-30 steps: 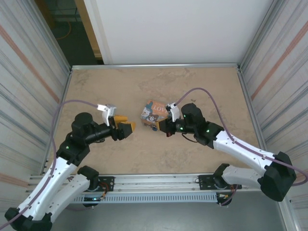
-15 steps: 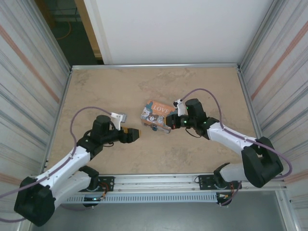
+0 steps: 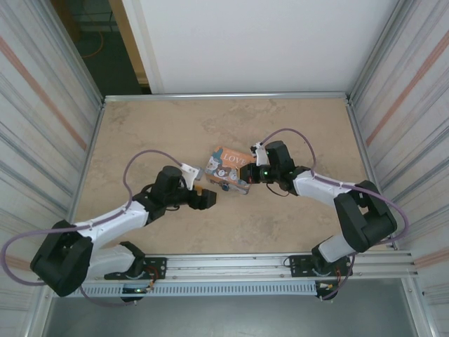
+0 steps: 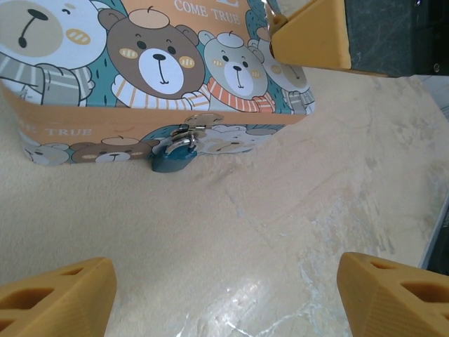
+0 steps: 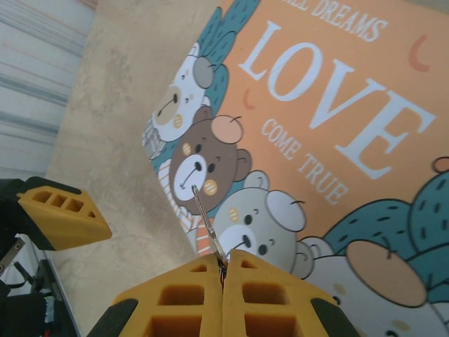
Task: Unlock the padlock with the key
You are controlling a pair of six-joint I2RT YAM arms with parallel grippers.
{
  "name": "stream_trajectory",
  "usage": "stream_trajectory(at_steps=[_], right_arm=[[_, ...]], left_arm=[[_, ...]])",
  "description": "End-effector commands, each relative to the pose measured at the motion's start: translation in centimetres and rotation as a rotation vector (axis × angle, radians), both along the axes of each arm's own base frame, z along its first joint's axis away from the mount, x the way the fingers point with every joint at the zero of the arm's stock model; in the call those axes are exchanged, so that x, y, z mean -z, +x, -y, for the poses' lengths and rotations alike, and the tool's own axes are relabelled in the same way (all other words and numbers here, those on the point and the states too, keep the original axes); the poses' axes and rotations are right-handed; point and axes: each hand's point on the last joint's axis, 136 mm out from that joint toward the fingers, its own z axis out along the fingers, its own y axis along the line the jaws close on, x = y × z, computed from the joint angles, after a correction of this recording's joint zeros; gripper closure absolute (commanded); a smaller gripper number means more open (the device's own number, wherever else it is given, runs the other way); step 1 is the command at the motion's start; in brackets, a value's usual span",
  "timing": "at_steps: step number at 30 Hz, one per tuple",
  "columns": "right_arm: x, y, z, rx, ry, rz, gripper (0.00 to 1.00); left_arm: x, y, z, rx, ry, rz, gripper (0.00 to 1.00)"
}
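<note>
The padlock (image 4: 174,156), a small blue body with a silver shackle, hangs on the hasp at the front of the orange LOVE box (image 4: 161,63) (image 3: 226,163). My left gripper (image 4: 228,302) (image 3: 208,199) is open, low over the table just in front of the padlock, with nothing between its fingers. My right gripper (image 5: 223,267) (image 3: 245,177) is shut on the key (image 5: 205,219), a thin metal blade sticking out past its fingertips. It hovers above the box lid (image 5: 337,119) near the front right corner.
The box sits mid-table on the beige marbled tabletop (image 3: 280,217). Corrugated metal walls (image 3: 42,126) close in both sides. A metal rail (image 3: 231,265) runs along the near edge. The right arm's yellow fingers (image 4: 312,35) show at the box's right edge in the left wrist view.
My left arm has stretched rightward, bringing its open gripper close to the box front. My right gripper has moved down over the box's corner, still holding the key.
</note>
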Motion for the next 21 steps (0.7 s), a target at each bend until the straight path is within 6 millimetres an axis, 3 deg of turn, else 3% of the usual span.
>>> stream_trajectory(at_steps=[1, 12, 21], right_arm=[[0.4, 0.6, 0.1, 0.013, -0.005, -0.016, 1.00], [3.5, -1.6, 0.7, 0.008, -0.040, -0.084, 1.00], [4.0, -3.1, -0.6, -0.007, -0.017, -0.089, 1.00]], left_arm=[[-1.1, 1.6, 1.0, 0.002, 0.001, 0.090, 0.20], [0.5, 2.7, 2.5, 0.019, 0.029, 0.093, 0.26], [1.6, 3.3, 2.9, 0.015, 0.042, 0.084, 0.29]])
